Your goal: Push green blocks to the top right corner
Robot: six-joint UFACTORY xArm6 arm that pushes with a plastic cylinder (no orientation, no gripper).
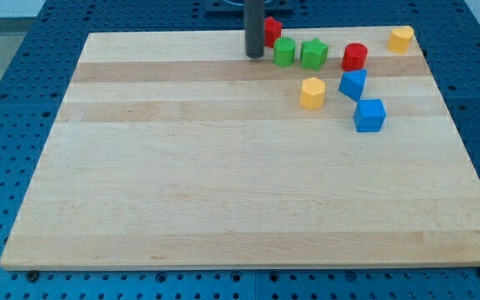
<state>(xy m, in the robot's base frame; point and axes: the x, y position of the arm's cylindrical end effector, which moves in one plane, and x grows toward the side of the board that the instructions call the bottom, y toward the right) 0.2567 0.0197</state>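
A green cylinder and a green star block stand side by side near the board's top edge, right of centre. My tip rests on the board just left of the green cylinder, a small gap apart. A red block sits right behind the rod, partly hidden by it.
A red cylinder stands right of the green star. A yellow block sits in the top right corner. Another yellow block and two blue blocks lie below the green ones. The wooden board sits on a blue pegboard.
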